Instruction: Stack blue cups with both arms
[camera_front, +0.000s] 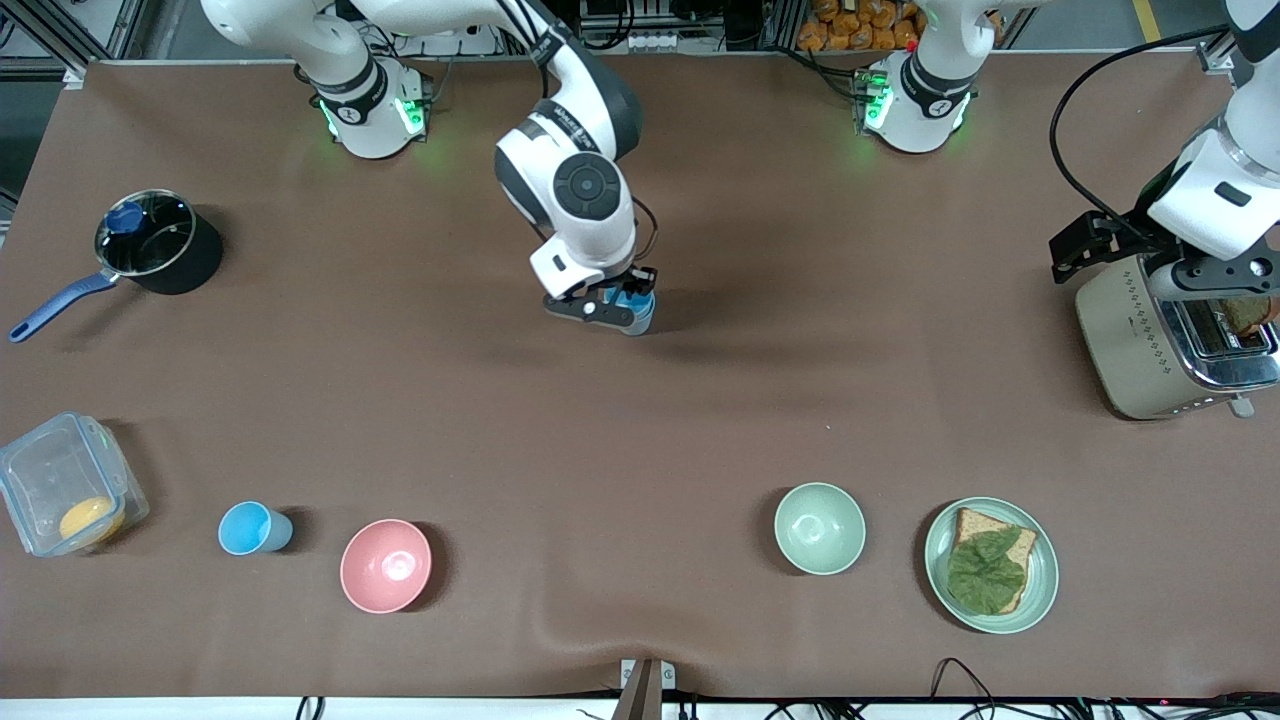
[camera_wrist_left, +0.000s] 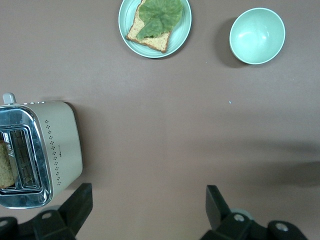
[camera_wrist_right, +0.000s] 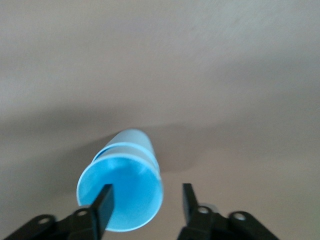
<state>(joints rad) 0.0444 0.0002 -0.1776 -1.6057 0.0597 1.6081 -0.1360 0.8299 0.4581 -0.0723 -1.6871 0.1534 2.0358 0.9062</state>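
Note:
A sky-blue cup (camera_front: 638, 308) is at the middle of the table, mouth up, under my right gripper (camera_front: 615, 303). In the right wrist view the right gripper (camera_wrist_right: 145, 200) is open, with one finger over the mouth of the cup (camera_wrist_right: 125, 175) and the other outside its wall. A second blue cup (camera_front: 255, 528) is near the front edge, beside the pink bowl (camera_front: 386, 565). My left gripper (camera_front: 1222, 272) waits above the toaster (camera_front: 1140, 340) at the left arm's end. In the left wrist view it (camera_wrist_left: 148, 207) is open and empty.
A pale green bowl (camera_front: 820, 528) and a plate (camera_front: 1040, 590) with bread and a leaf are near the front edge. A dark pot (camera_front: 165, 250) and a clear box (camera_front: 60, 480) stand at the right arm's end.

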